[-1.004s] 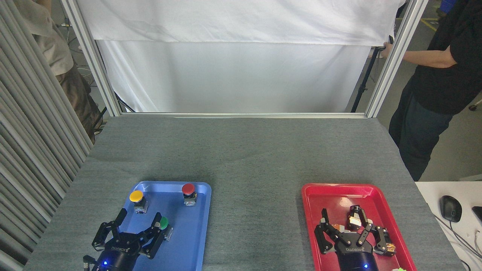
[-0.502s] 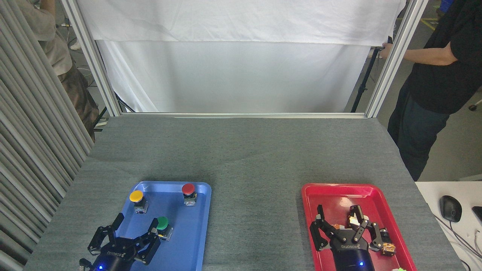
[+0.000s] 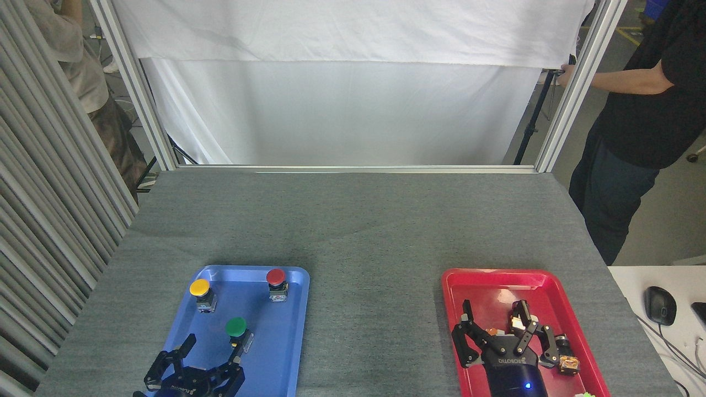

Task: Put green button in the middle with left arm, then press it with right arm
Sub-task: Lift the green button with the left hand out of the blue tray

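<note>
Blue tray, left: yellow button, red button, green button upright near the tray's centre. Left claw spread wide just below the green button, not touching. Bare counter between the trays. Red tray, right: right claw spread above small parts.

Table centre clear btwn blue tray & red tray.

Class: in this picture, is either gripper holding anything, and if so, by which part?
Nothing is held. The left gripper is open, short of the green button; the right gripper hangs open over the red tray.
</note>
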Motion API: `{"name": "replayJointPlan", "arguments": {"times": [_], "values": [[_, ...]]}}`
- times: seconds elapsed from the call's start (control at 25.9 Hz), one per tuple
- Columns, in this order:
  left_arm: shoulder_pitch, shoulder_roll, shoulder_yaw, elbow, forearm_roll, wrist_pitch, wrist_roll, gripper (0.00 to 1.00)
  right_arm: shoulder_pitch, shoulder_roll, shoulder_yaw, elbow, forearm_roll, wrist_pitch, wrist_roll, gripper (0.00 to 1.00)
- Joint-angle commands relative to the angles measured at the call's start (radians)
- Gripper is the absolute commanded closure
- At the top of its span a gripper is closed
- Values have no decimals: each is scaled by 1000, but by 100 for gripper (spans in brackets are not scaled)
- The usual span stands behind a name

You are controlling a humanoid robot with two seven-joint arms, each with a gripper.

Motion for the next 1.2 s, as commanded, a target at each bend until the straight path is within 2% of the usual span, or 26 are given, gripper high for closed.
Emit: {"name": "replayJointPlan", "arguments": {"times": [0.0,0.15,0.46,0.97,1.0,1.04,1.16], "values": [[-19,-1,-11,36,-1,-21,-9,1,3,0,3,-3,-2,13,1,0],[-75,-4,-34,123,-3,-68,-12,2,10,1,5,-4,-2,11,1,0],[-142,-7,-36,208,-4,-150,-18,2,6,6,5,-3,-2,17,-1,0],[-223,-27,-63,317,-10,-154,-18,2,-4,8,16,10,0,8,2,0],[-229,-30,-63,326,-10,-153,-18,5,-6,8,16,10,0,8,2,0],[-231,-33,-63,332,-10,-150,-18,15,-4,6,19,10,0,8,2,0],[-233,-38,-63,346,-12,-143,-19,67,-3,4,31,10,0,10,2,0]]}}
